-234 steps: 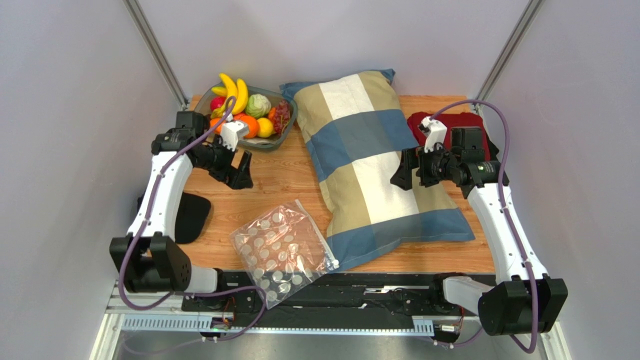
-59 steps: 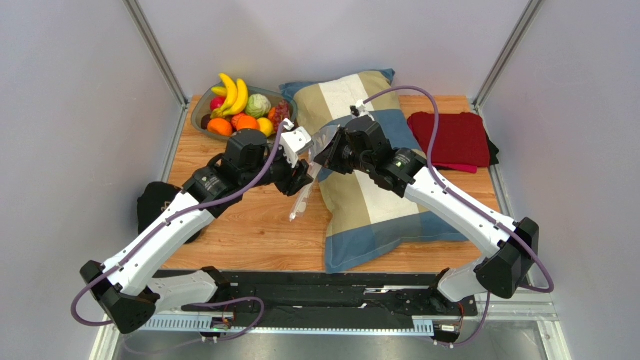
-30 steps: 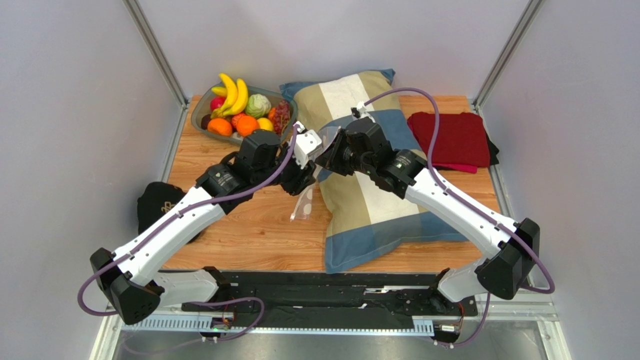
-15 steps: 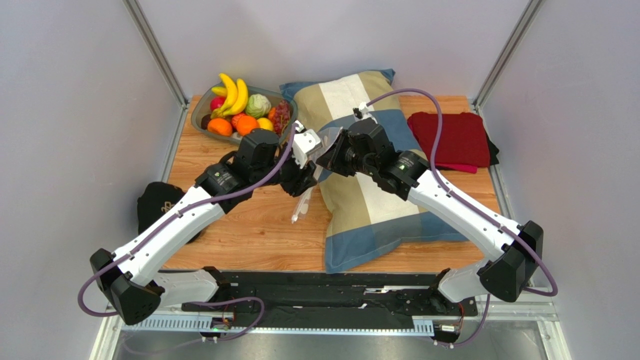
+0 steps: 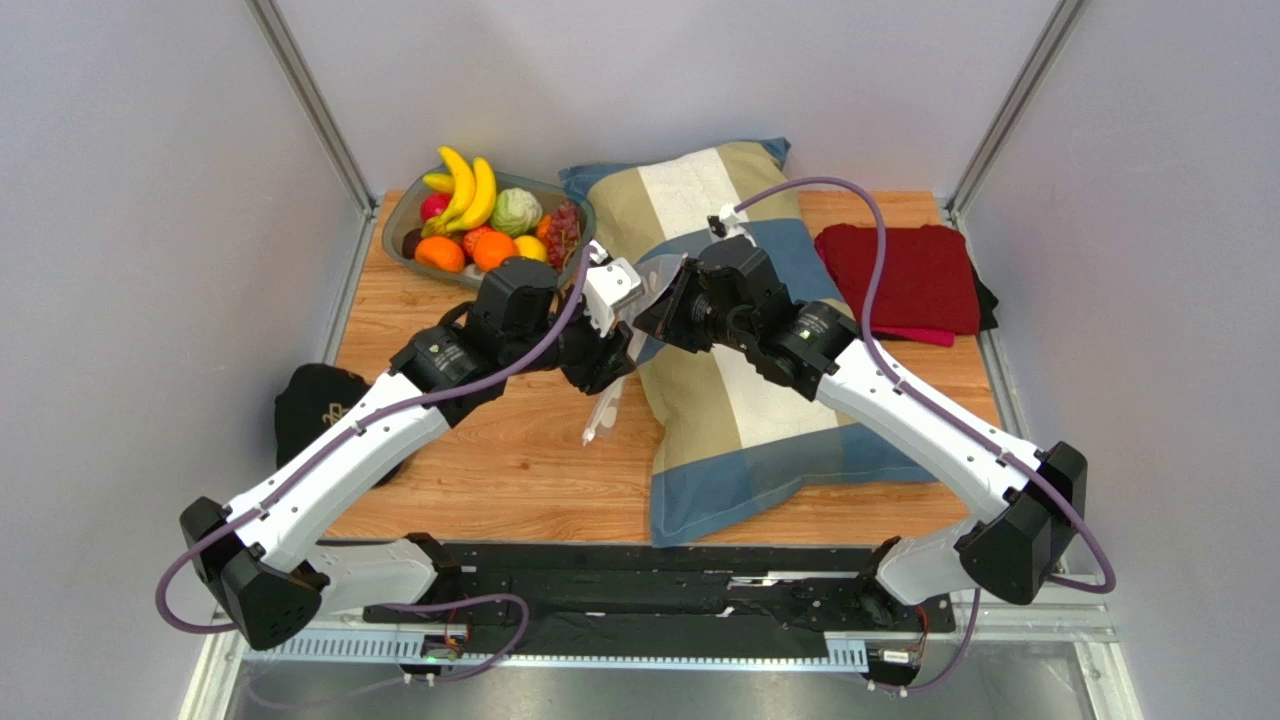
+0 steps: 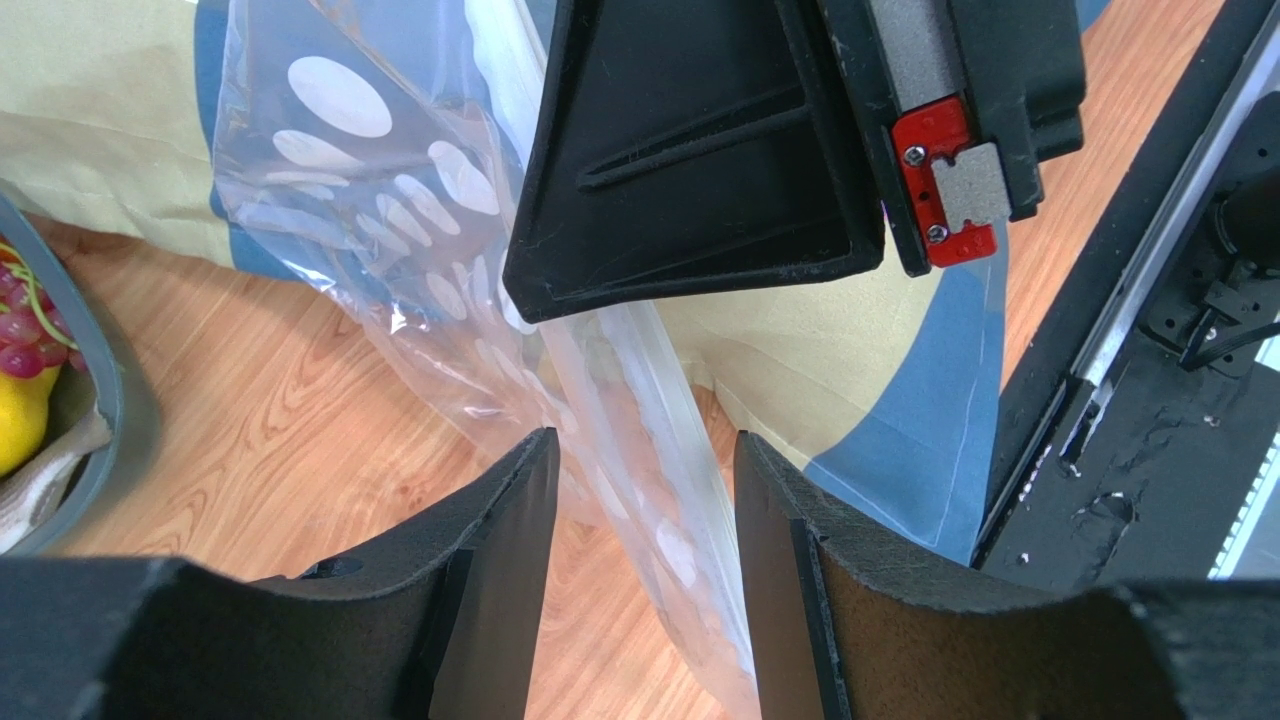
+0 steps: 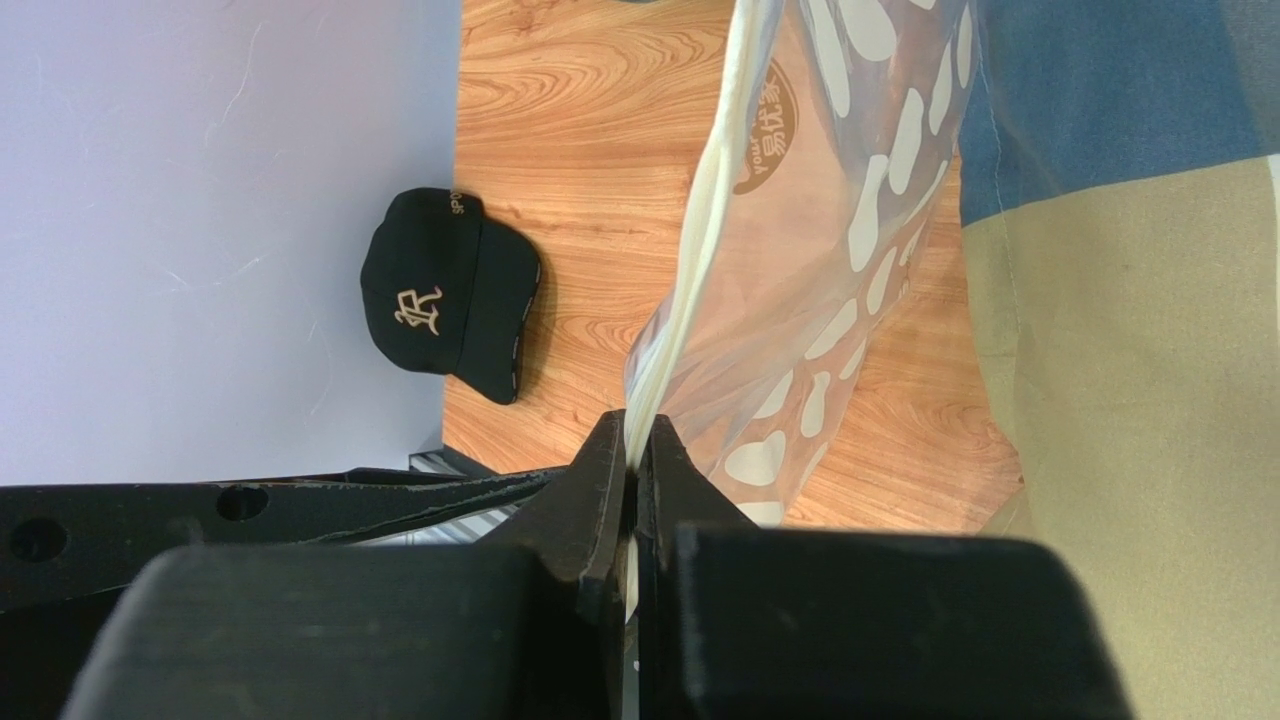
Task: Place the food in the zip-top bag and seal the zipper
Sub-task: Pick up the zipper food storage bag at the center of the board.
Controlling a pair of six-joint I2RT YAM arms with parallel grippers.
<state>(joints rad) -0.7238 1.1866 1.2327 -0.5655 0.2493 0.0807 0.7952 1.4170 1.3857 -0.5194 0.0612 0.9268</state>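
The zip-top bag (image 5: pixel 607 408), clear with white dots, hangs in the air over the table beside the pillow. My right gripper (image 7: pixel 639 465) is shut on its top edge, on the white zipper (image 7: pixel 694 248) strip. My left gripper (image 6: pixel 643 450) is open, with the hanging bag (image 6: pixel 436 285) running between its fingers (image 6: pixel 496 555) and a gap on each side. In the top view the left gripper (image 5: pixel 607 357) and the right gripper (image 5: pixel 655 312) almost meet. The food (image 5: pixel 484 210), bananas, cabbage, oranges, lemon and grapes, lies in a grey bowl (image 5: pixel 403 228) at the back left.
A large checked pillow (image 5: pixel 751 345) fills the middle right of the table. A folded red cloth (image 5: pixel 909 278) lies at the back right. A black cap (image 5: pixel 308 413) hangs off the left edge. Bare wood (image 5: pixel 511 465) shows in front of the bag.
Hardly anything has moved in the last second. The right arm has shifted a touch, and the bag still hangs from its jaws with the left fingers around it.
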